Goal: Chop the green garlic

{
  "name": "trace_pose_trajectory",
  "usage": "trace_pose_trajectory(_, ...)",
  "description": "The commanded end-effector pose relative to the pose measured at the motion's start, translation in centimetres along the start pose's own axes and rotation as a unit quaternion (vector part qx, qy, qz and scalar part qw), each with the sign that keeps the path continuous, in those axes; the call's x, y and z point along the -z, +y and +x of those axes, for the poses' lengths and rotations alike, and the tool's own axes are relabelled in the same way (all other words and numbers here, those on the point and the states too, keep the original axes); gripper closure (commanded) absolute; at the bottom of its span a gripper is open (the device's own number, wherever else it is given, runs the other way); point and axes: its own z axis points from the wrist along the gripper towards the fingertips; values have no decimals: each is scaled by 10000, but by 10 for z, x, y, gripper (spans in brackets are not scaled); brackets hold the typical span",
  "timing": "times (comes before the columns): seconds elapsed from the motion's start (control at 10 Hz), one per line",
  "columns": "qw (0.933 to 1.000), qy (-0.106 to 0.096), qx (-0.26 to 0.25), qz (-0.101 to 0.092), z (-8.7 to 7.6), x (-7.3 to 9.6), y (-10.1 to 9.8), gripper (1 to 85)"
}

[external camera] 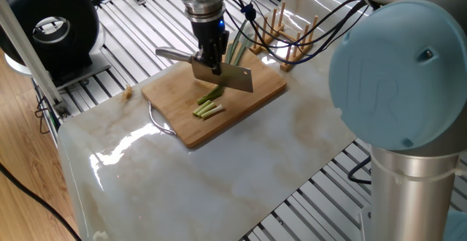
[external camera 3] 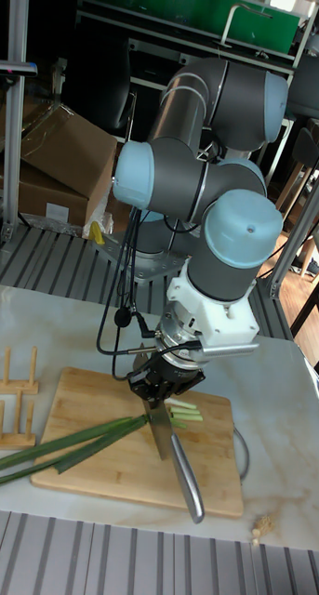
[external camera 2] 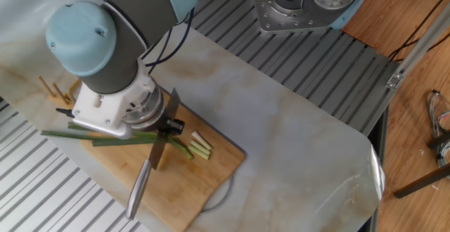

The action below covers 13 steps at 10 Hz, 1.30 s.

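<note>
My gripper (external camera: 210, 60) is shut on a cleaver-style knife (external camera: 223, 77). It holds the blade just above the bamboo cutting board (external camera: 257, 89), and the metal handle (external camera: 170, 52) sticks out to the left. The green garlic (external camera: 233, 50) lies on the board behind the blade, its dark leaves running off the far edge. A few pale cut pieces (external camera: 209, 109) lie in front of the blade. From the other side, the knife (external camera 2: 162, 139) hangs over the long stalks (external camera 2: 91, 136), beside the cut pieces (external camera 2: 200, 146). The tall view shows the gripper (external camera 3: 165, 387), the blade (external camera 3: 161, 431) and the stalks (external camera 3: 66, 446).
A wooden peg rack (external camera: 289, 33) stands just behind the board. A black round device (external camera: 55, 23) sits at the far left on the slatted base. The board's wire handle (external camera: 160, 121) juts toward the marble top's front. A small crumb (external camera: 128, 91) lies left of the board.
</note>
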Motion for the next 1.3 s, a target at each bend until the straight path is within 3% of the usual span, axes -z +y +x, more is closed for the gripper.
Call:
trace_pose_trajectory(0.0,9998,-218,-23,-25,-10,-3,-2,843)
trace_pose_trajectory(0.3,9993,-358,-31,-95,-19,-9,0,843)
trace_pose_trajectory(0.7,9988,-480,36,-112,-17,0,2,843)
trace_pose_trajectory(1.2,9981,-536,104,-276,-19,9,7,843)
